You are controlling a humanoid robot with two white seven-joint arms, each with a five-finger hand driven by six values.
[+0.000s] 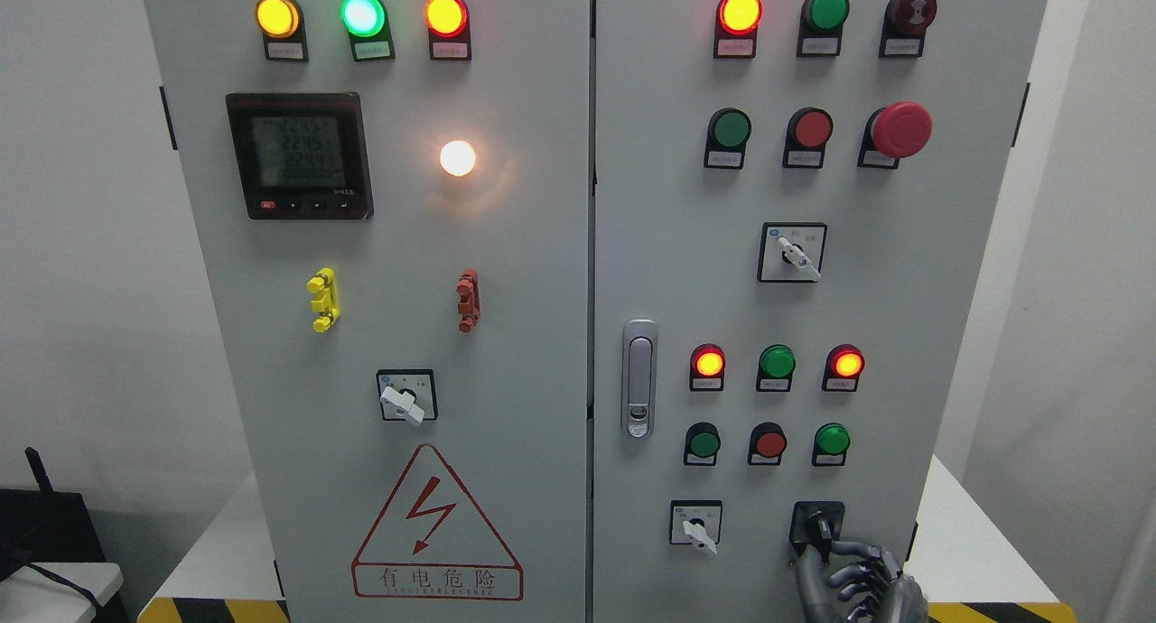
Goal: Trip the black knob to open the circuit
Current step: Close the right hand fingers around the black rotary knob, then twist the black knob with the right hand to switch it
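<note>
Head view: right robot hand (pixel 858 576) pinches the small black rotary knob (pixel 818 525) near the grey metal cabinet's (pixel 542 334) bottom-right edge; bare panel separates it from the white-handled selector switch (pixel 696 525).

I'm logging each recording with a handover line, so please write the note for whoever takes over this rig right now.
Right hand: raised from the lower right edge, fingers curled at the black knob, fingertips touching it; a firm grip cannot be confirmed.
Left hand: not in view.
The knob sits at the bottom right of the cabinet's right door, right of a white-handled switch.
Done: reach to the knob.
Left: turn the knob to trip the circuit, then withdraw. Whether it has turned yet cannot be told.
</note>
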